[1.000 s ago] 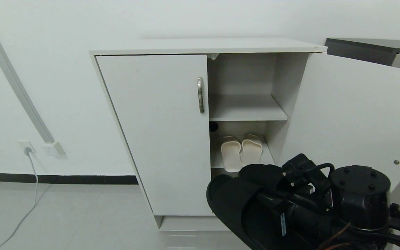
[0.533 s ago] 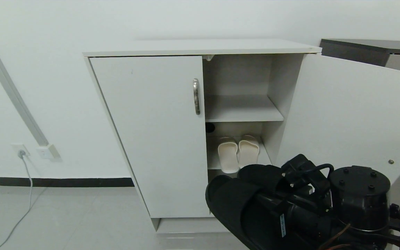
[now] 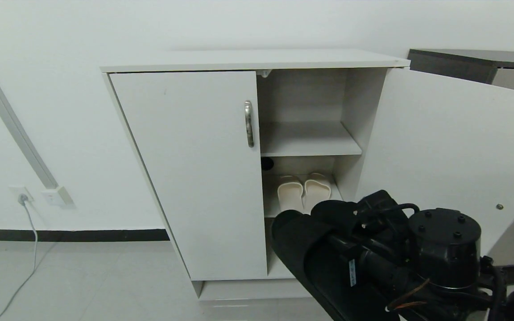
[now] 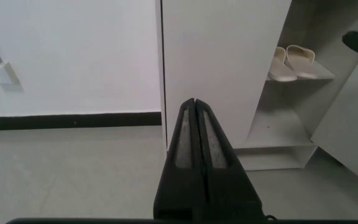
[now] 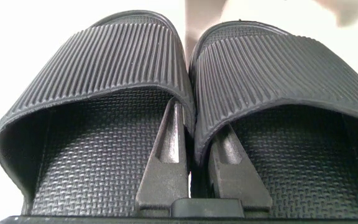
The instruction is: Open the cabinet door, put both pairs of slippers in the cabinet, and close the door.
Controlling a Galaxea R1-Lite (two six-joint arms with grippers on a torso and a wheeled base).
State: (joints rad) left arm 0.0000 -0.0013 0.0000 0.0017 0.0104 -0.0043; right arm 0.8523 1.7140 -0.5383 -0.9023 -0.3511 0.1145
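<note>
Currently the right gripper (image 5: 199, 124) is clamped on the pair of black slippers (image 3: 310, 249). One finger sits inside each slipper, and they pinch the two adjoining inner sides together. The black pair hangs off the floor (image 3: 83, 281), just in front of the open right half of the white cabinet (image 3: 248, 60), toes toward it, not yet on a shelf. The right door (image 3: 444, 147) is swung wide open to the right. The left door (image 3: 190, 169) is closed, with a metal handle (image 3: 249, 123) on its right edge. The pair of white slippers (image 3: 304, 191) sits side by side on the middle shelf, heels toward the near edge. The upper shelf (image 3: 306, 140) is above them and the bottom shelf (image 4: 278, 130) below. The left gripper (image 4: 195, 106) has its fingers pressed together with nothing between them, well above the floor, in front of the closed left door. A wall socket (image 3: 20, 196) with a grey cable (image 3: 25, 249) is far left on the wall. A dark-topped unit (image 3: 475, 60) stands behind the open door at right.
</note>
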